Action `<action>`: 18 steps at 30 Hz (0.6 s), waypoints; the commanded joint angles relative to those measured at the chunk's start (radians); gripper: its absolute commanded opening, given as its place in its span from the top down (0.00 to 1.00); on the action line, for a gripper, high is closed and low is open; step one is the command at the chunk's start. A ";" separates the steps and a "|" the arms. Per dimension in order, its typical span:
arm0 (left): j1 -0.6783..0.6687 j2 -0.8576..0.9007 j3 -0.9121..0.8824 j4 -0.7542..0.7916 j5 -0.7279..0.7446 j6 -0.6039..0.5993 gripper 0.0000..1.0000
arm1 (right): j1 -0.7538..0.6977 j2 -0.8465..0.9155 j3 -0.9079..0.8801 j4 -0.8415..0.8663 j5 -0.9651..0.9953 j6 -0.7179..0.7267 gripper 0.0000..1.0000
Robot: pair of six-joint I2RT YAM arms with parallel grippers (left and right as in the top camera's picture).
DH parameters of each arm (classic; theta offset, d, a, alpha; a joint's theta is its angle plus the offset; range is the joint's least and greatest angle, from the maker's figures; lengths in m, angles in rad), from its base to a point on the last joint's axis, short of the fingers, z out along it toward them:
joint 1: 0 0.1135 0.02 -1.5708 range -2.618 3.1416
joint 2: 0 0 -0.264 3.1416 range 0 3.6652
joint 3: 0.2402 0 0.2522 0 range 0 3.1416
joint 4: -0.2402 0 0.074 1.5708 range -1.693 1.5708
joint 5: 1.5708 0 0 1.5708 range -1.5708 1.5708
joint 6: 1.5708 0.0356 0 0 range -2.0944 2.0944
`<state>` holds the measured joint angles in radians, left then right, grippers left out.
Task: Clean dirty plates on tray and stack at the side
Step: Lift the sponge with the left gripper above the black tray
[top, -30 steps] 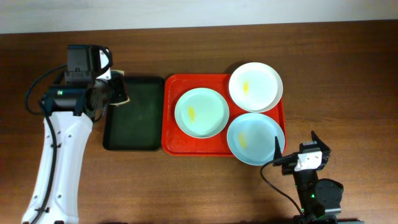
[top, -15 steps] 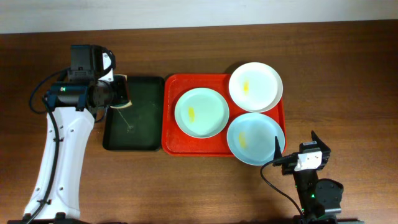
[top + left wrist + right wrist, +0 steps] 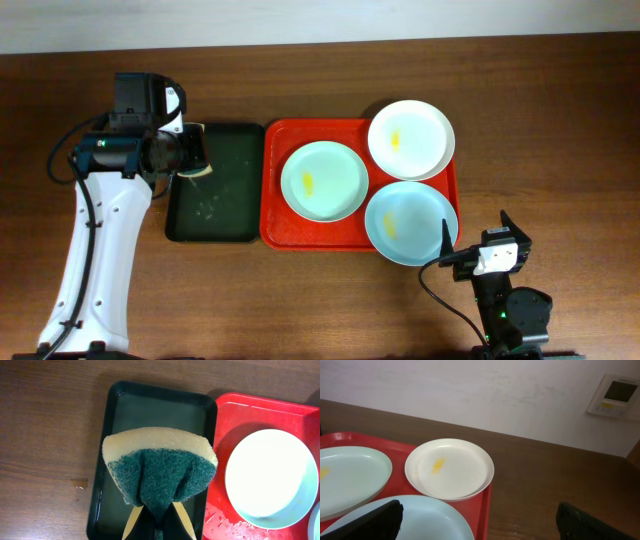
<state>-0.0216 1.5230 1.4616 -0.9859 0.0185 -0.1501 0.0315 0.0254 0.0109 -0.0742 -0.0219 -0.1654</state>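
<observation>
The red tray (image 3: 275,215) holds three plates. A pale green plate (image 3: 323,180) with a yellow smear lies at its left, a white plate (image 3: 411,138) with a yellow smear at the back right, and a pale blue plate (image 3: 410,222) at the front right. My left gripper (image 3: 193,158) is shut on a yellow and green sponge (image 3: 160,467) and holds it over the dark green tray (image 3: 215,225). My right gripper (image 3: 480,250) is open and empty at the front right, near the blue plate's edge (image 3: 420,517).
The dark green tray (image 3: 102,505) lies left of the red tray and has water in it. Drops wet the red tray's near corner (image 3: 220,520). Bare wooden table surrounds both trays. A wall with a thermostat panel (image 3: 615,395) stands behind.
The left gripper with the sponge has come down slightly over the green tray's left edge. Water has dripped into the green tray. The right arm has not moved.
</observation>
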 commanded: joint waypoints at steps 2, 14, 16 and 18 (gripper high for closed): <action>-0.005 0.015 -0.034 0.001 0.012 0.005 1.00 | -0.006 0.001 -0.005 -0.005 0.016 -0.002 0.01; -0.005 0.102 -0.058 0.031 0.049 0.005 1.00 | -0.006 0.001 -0.005 -0.005 0.016 -0.002 0.02; -0.010 0.117 -0.058 0.038 0.050 0.005 1.00 | -0.006 0.001 -0.005 -0.005 0.016 -0.002 0.02; -0.024 0.135 -0.058 0.046 0.049 0.005 1.00 | -0.006 0.001 -0.005 -0.005 0.016 -0.002 0.02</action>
<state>-0.0261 1.6287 1.4105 -0.9531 0.0521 -0.1501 0.0315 0.0254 0.0109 -0.0742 -0.0219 -0.1650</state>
